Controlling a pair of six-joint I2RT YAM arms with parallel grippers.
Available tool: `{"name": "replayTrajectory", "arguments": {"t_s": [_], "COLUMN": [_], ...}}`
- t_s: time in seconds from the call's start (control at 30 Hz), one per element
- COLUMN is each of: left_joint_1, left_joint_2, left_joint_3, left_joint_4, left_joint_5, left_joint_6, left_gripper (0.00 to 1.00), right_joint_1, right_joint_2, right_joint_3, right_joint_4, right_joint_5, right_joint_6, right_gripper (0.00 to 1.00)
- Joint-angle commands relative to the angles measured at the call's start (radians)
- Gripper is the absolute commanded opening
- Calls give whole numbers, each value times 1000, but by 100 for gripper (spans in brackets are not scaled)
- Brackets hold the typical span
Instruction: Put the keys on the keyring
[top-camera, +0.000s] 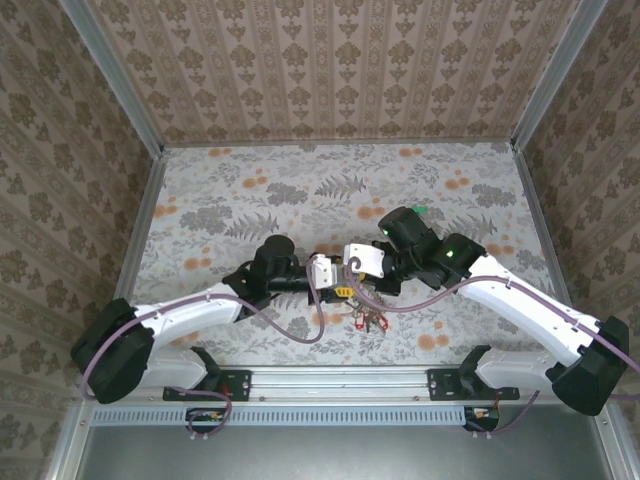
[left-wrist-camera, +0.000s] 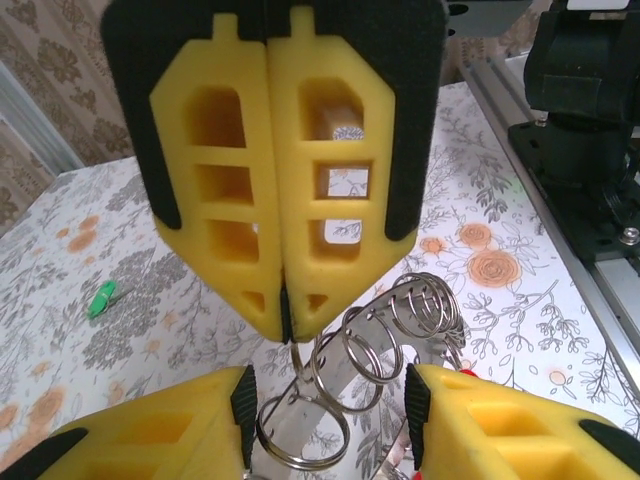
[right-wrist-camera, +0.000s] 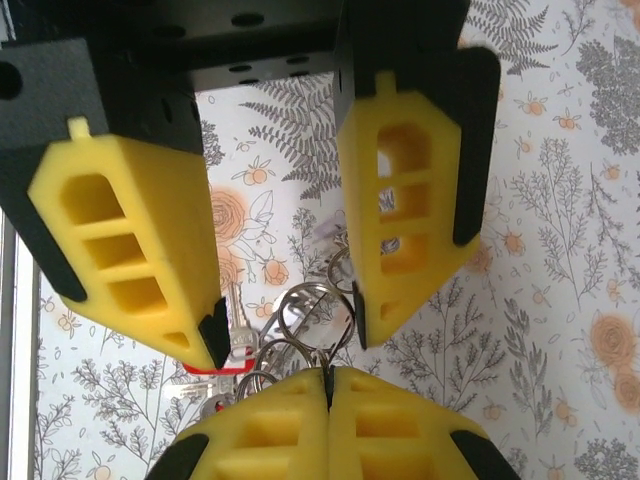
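Left wrist: keyring (left-wrist-camera: 372, 352) silvery wire loops, interlinked.

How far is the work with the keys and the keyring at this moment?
Done, it seems: red-tagged keys hang from the keyring. In hand: the right fingers pinch the keyring's wire, and the left fingers stand open around it. Still to do: a green key, if it is one, lies apart on the table.

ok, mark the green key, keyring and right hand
green key (left-wrist-camera: 103, 297): left wrist view, its green body.
keyring (left-wrist-camera: 448, 312): left wrist view, stacked wire coils.
right hand (left-wrist-camera: 285, 335): left wrist view, closed fingertips' seam.
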Motion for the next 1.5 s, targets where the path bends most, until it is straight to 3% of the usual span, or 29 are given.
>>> {"name": "replayTrajectory", "arguments": {"t_s": [0.0,0.33,0.6,0.93,1.13,1.47], "left_joint_1": [24,50,70,86,73,65], "left_joint_2": [-93,-257,-161,-46,-63,-77], "left_joint_3": [-29,-100,-116,-7,-29,-47], "left_joint_4": [-85,-187,-93,-89,-47,-20], "left_joint_5": [-34,-90,-15,128,138,90], "left_joint_6": [14,-26,-98,-107,-116,-106], "left_gripper": [47,50,58,55,49,48], "right_joint_1": [-2,-3,-2,-1,-1,-1], "right_joint_2": [-12,45,47,50,56,69], "right_joint_3": [26,70,49,35,30,21], "right_joint_4": [47,92,127,158,158,176], "right_joint_5": [-59,-35,-45,-62,-54,-69], "right_joint_6": [50,198,206,206,206,206], "right_gripper": [0,0,0,0,0,0]}}
